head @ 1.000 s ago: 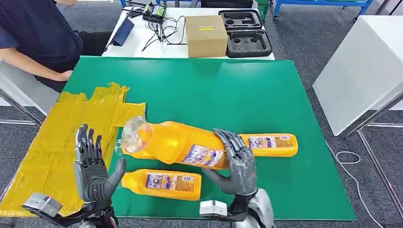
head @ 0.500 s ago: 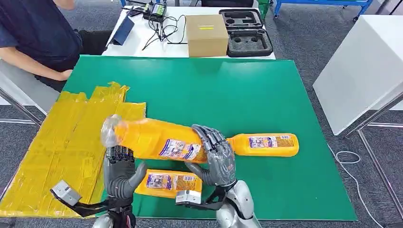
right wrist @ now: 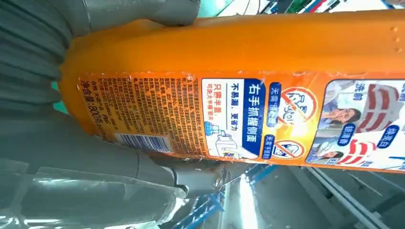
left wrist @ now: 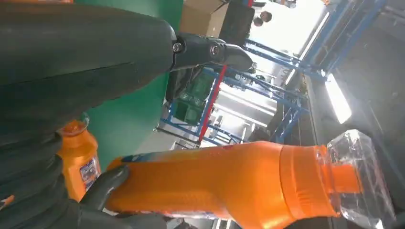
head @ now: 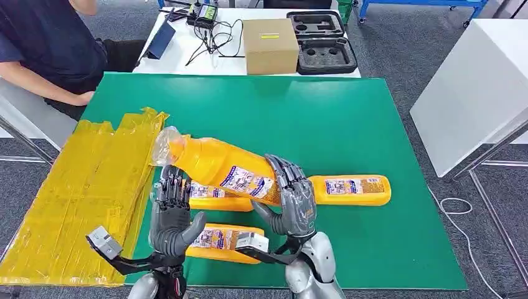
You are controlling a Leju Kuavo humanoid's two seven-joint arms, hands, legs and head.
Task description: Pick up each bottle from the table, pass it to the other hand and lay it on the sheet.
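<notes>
Head view: right hand (head: pixel 291 208) clasping the base end of the held bottle (head: pixel 218 167), raised above the green table (head: pixel 348 124) with its clear cap aimed toward the yellow sheet (head: pixel 93 180), apparently set up for the handover. Left hand (head: pixel 172 218) under the bottle's neck end, fingers spread, holding nothing. Three more bottles (head: pixel 352 189) lying on the table.

Left wrist view: thumb (left wrist: pixel 210 50) apart from the bottle.

Right wrist view: fingers (right wrist: pixel 157 169) wrapped round the labelled base.
</notes>
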